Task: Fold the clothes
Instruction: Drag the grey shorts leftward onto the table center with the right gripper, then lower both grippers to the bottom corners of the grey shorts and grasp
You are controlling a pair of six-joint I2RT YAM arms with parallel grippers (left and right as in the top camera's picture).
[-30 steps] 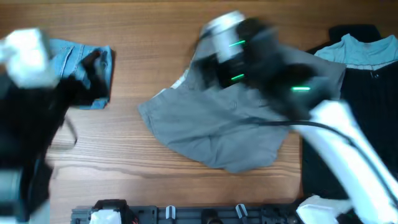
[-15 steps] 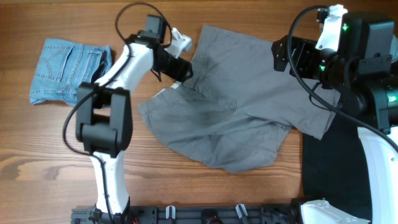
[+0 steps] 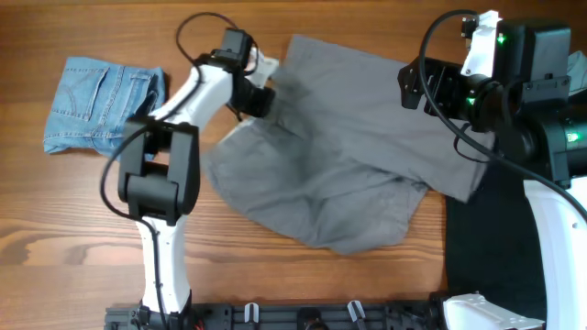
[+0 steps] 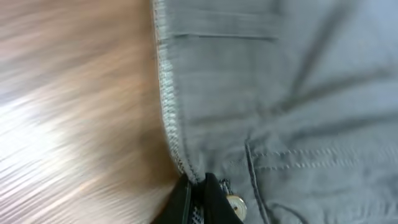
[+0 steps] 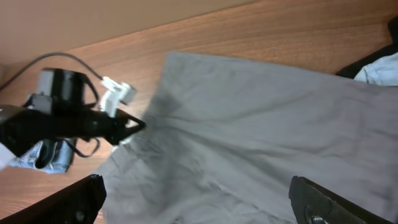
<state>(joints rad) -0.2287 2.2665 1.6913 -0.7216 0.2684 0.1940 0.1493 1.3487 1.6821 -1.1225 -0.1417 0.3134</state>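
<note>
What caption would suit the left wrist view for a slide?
Left hand pinches the stitched edge of the grey pants beside a shiny button, wooden table alongside.

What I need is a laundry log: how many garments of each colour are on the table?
Grey: 1, pants
Denim blue: 1, shorts
Black: 1, garment
Pale blue: 1, shirt
Total: 4

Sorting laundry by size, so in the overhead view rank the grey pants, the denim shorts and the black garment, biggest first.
1. grey pants.
2 and 3 unsure: denim shorts and black garment show alike, and the right arm hides part of the black one.
</note>
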